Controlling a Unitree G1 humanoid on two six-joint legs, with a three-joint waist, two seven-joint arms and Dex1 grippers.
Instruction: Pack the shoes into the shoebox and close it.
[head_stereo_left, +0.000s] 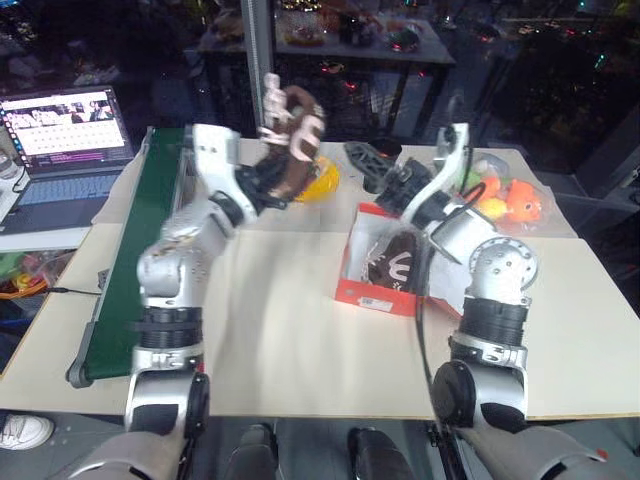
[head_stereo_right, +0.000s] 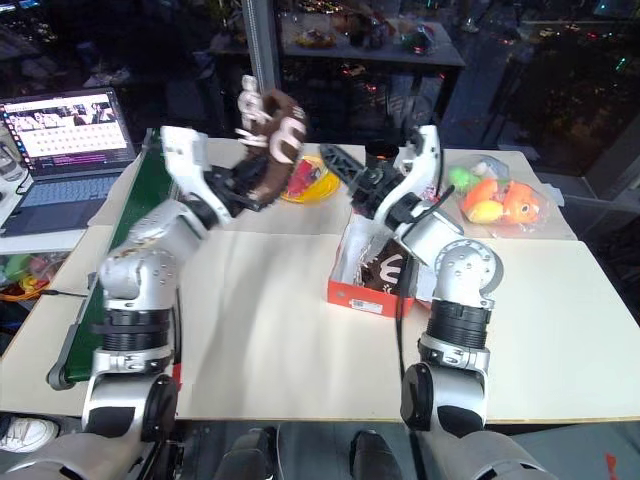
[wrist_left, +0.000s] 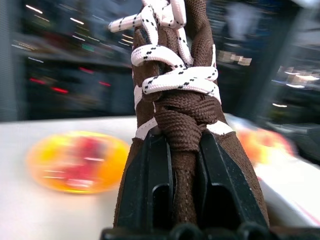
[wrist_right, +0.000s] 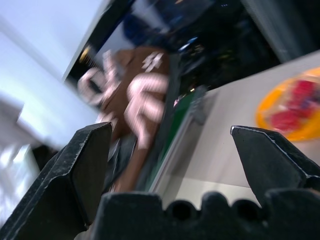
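Centre right of the frame, the shoebox (head_stereo_left: 375, 290) sits on the worktop (head_stereo_left: 290, 340) with one shoe (head_stereo_left: 392, 258) inside. The other shoe (head_stereo_left: 293, 140) hangs upper centre (above the plate (head_stereo_left: 322, 180)). A laptop (head_stereo_left: 60, 150) lies upper left.

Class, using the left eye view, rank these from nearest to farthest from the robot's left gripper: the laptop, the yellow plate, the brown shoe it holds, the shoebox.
1. Brown shoe: clamped in the left gripper, raised above the table.
2. Yellow plate: just behind the shoe.
3. Shoebox: toward the robot's right, open, one shoe inside.
4. Laptop: far left, off the table.
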